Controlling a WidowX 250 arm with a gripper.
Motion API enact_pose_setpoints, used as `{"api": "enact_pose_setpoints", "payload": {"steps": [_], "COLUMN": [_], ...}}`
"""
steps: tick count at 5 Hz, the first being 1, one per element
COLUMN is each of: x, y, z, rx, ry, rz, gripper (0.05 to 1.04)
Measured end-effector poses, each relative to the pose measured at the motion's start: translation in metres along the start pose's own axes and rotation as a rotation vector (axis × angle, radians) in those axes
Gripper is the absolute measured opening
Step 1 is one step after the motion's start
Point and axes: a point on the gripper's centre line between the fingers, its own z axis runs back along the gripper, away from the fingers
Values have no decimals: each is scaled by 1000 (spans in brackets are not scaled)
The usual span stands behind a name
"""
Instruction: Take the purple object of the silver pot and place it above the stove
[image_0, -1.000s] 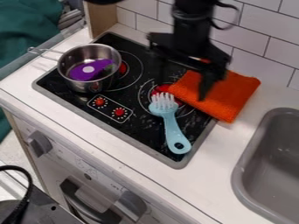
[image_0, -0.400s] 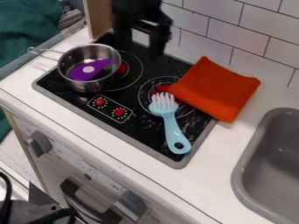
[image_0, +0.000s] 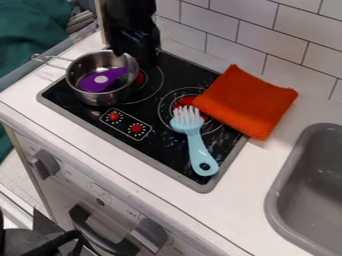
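On the stove (image_0: 137, 141), 1 blue brush (image_0: 195, 145) lies at 4 o'clock; at 11, the silver pot (image_0: 85, 93) holds the purple object (image_0: 99, 83). At 12, the pincer (image_0: 136, 54) hangs near the pot, fingers apart.

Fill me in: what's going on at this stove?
A black robot arm's pincer hangs at the far side of the round silver metal pot. The flat purple object with a white spot lies in the pot, so it isn't out yet. A light-blue brush with white bristles lies on the black cooktop; a bright orange cloth overlaps its edge.
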Motion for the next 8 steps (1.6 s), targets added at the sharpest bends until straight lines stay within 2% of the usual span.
{"api": "enact_pose_setpoints", "payload": {"steps": [2, 4, 6, 8], "x": [-15, -27, -37, -38], "y": [8, 28, 33, 23], "z": [5, 15, -5, -33], "rx": [37, 62, 35, -18], "ry": [66, 61, 121, 175], "rz": [55, 113, 145, 147], "gripper": [1001, 1001, 1001, 1001]}}
